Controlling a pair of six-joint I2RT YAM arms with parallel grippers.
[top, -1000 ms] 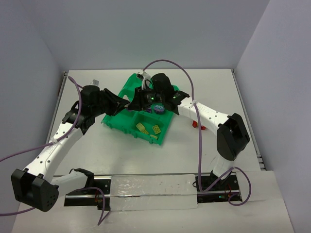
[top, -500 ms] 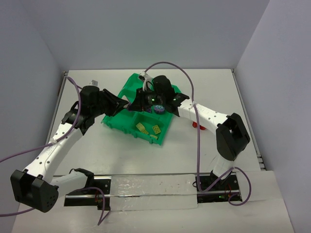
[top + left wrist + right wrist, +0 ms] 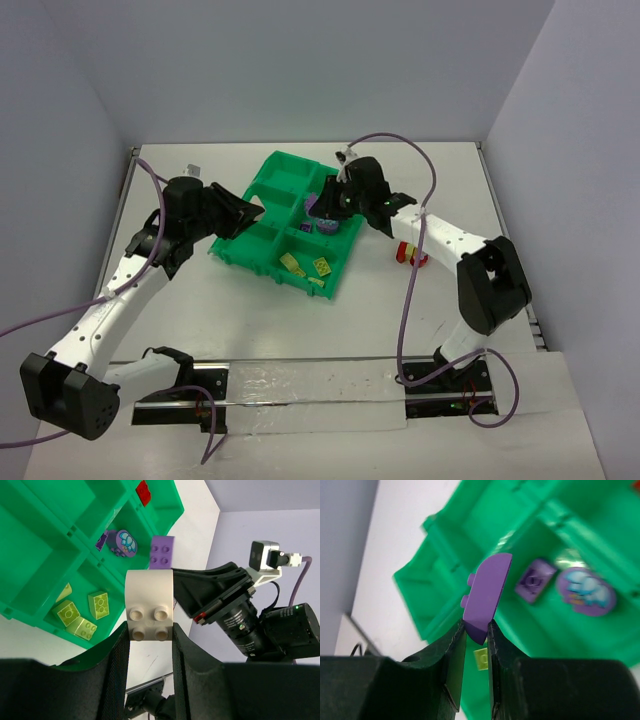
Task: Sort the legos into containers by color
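Observation:
The green tray (image 3: 285, 180) of containers lies mid-table. My left gripper (image 3: 149, 632) is shut on a white lego brick (image 3: 149, 605) and hovers at the tray's left side (image 3: 252, 212). Over the tray's right side, my right gripper (image 3: 476, 630) is shut on a purple lego (image 3: 487, 592), which also shows from above (image 3: 313, 204). Below it, one compartment holds a small purple brick (image 3: 535, 580) and a round purple piece (image 3: 585, 591). The near compartment holds yellow legos (image 3: 308, 266). A red lego (image 3: 143, 492) lies in a far right compartment.
Red legos (image 3: 410, 252) lie on the table right of the tray, beside the right arm. The left compartments (image 3: 45, 540) of the tray hold nothing. A purple cable (image 3: 395, 150) arcs above the right arm. Grey walls close in the table on three sides.
My right gripper has shut on the purple lego and drawn back to the right, away from the left gripper. The left arm with its white brick has stayed put.

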